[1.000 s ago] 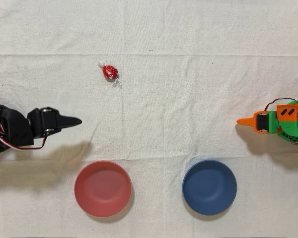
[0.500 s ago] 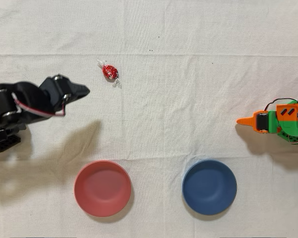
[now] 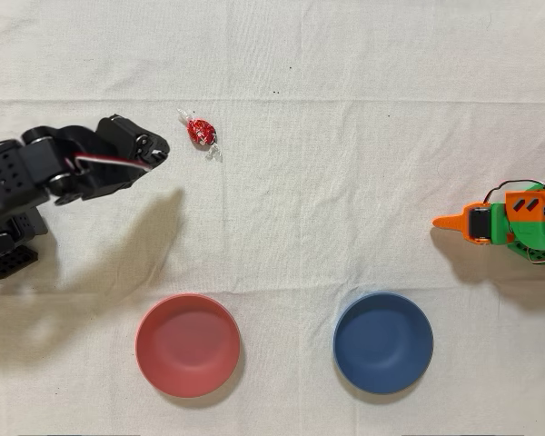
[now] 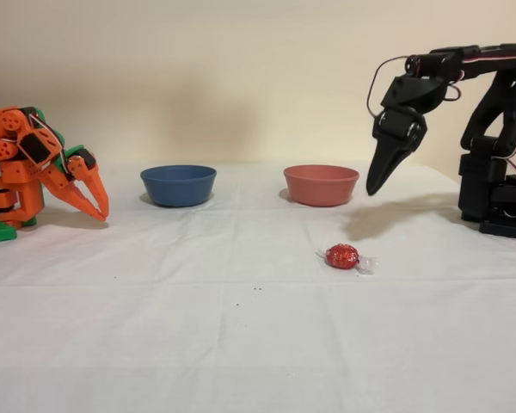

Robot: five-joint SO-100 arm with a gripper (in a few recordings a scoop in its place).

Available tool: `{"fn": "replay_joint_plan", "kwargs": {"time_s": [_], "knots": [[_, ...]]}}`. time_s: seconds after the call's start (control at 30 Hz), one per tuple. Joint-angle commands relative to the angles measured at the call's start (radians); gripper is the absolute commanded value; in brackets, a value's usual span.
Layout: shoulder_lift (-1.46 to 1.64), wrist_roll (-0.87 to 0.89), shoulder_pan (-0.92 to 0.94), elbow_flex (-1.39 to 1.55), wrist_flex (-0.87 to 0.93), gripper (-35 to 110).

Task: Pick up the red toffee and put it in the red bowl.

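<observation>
Plain beige wall (image 4: 241, 69) behind; white creased tablecloth (image 4: 241, 344), soft light.

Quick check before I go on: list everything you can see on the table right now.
toffee: 1, red foil, on the cloth, upper left in the overhead view
red bowl: 1, salmon-red, lower left in the overhead view, holding nothing
blue bowl: 1, dark blue, to the right of the red bowl in the overhead view
tablecloth: 1, white
orange arm: 1, idle, right edge
gripper: 1, black, shut, raised, apart from the toffee
</observation>
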Motion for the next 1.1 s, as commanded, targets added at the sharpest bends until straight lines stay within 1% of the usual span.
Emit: {"fn": "replay_joint_plan", "kwargs": {"time_s": [0.0, 0.1, 0.17, 0.3, 0.5, 1.07], "knots": [[-0.051, -0.014, -0.023, -0.083, -0.015, 1], [-0.092, -0.011, -0.023, -0.097, -0.034, 3], [-0.112, -0.011, -0.023, -0.100, -0.051, 8], [-0.152, -0.005, -0.031, -0.104, -0.080, 23], [-0.222, -0.035, -0.044, -0.138, -0.041, 31], [-0.463, -0.075, -0.046, -0.310, -0.080, 33]]}}
